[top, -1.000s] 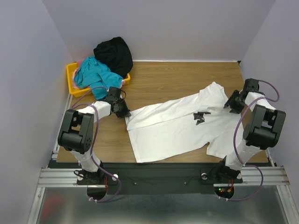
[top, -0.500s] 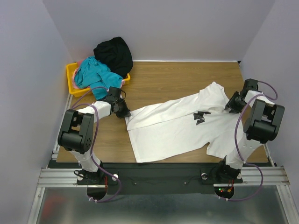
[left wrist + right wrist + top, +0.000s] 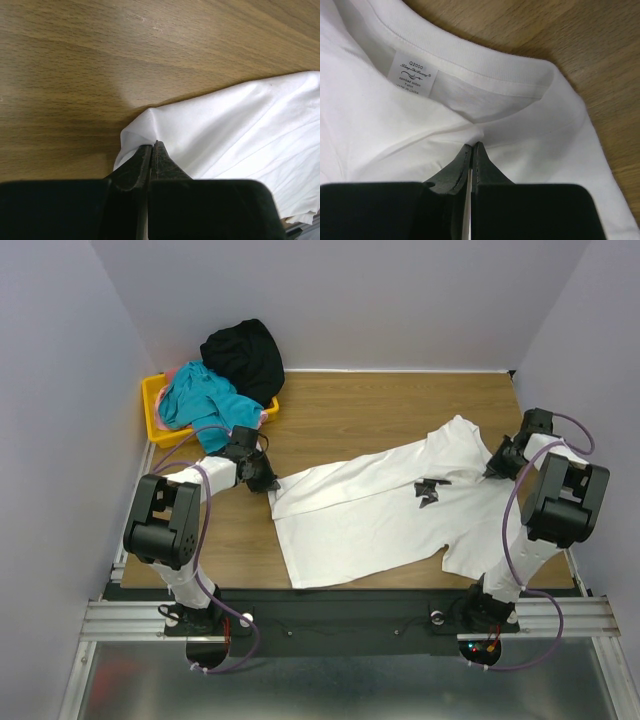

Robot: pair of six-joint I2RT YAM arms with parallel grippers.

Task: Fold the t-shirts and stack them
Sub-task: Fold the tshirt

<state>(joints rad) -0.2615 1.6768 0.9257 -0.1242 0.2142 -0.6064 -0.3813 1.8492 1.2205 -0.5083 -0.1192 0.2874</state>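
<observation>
Left jaws pinch white t-shirt [image 3: 370,515] hem [image 3: 134,134], 9 o'clock; right jaws nip collar [image 3: 470,60] fold, 3 o'clock. Risk: thin bites slip under pull.

1. The left gripper [image 3: 152,145] is pinched tight on the left corner of the white t-shirt [image 3: 370,510], its forearm reaching low toward that end.
2. The right gripper [image 3: 471,146] is clamped on cloth just below the shirt's collar, its elbow raised beside the shirt's right end.
</observation>
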